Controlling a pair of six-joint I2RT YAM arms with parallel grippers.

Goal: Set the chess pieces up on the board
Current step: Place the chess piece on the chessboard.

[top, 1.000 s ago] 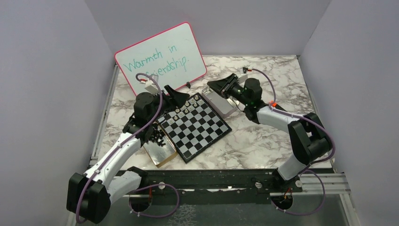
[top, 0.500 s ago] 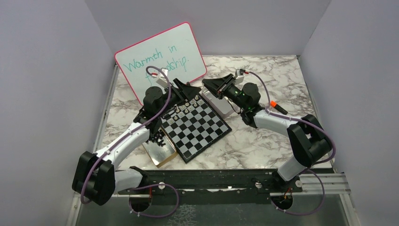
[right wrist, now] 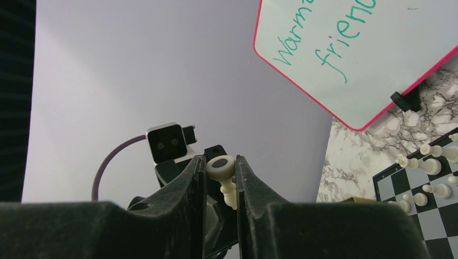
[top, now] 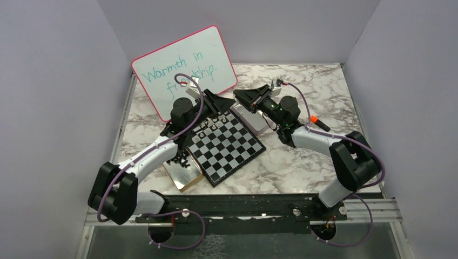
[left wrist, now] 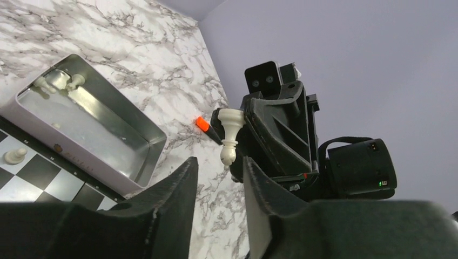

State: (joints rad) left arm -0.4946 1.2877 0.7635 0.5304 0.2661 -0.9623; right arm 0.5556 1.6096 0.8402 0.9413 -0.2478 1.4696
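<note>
Chess pieces (top: 181, 156) in black lie in a loose heap nearest me, on the far lip of a shallow brassy tin (top: 186, 175). None of them is set out yet, as far as I can see. Beyond it the board (top: 229, 154), flat and glossy with black and white chequers, sits on the marble-patterned table (top: 302, 156). Only its far-left edge is filled, with a row or two of cream pieces (top: 208, 127), so I judge the job under halfway. Just past the board's far-right side, a silver metal tin (left wrist: 108, 135) with rounded corners holds a couple of cream men (left wrist: 56, 82) in one corner. Above it both arms meet in mid-air. My right gripper (right wrist: 220, 162) is pinched tight on the round base of a cream piece (left wrist: 230, 132), a turned, waisted, matt little thing. My left gripper (left wrist: 219, 167) stands part-way open close to it, with nothing between its fingers. It looks like a handover to me. Farthest back leans a pink-rimmed whiteboard (top: 183, 59) with green handwriting.
</note>
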